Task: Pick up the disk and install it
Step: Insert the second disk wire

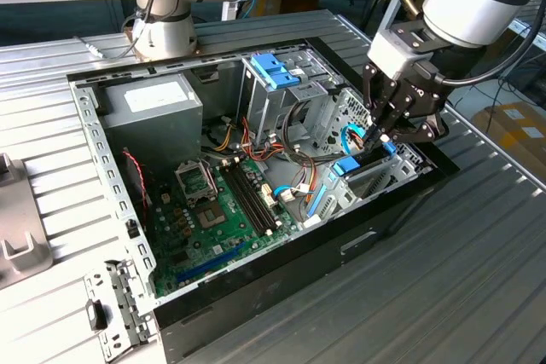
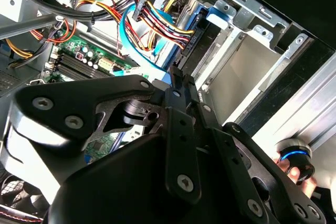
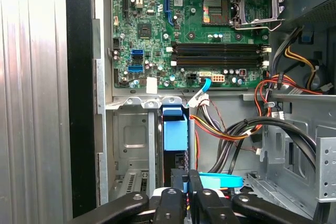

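One gripper [image 1: 381, 130] is shut right at the disk [image 1: 363, 164], which is on edge, standing in the drive bay [image 1: 401, 168] at three o'clock of the motherboard [image 1: 223, 210]. It looks dense, rigid and shock-sensitive; the blue side rails [image 3: 175, 129] seem the safest hold.

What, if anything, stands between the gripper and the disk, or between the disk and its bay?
Nothing visible. The gripper is right at the disk, which stands on edge in the metal bay. The blue cable and wire bundle lie beside it.
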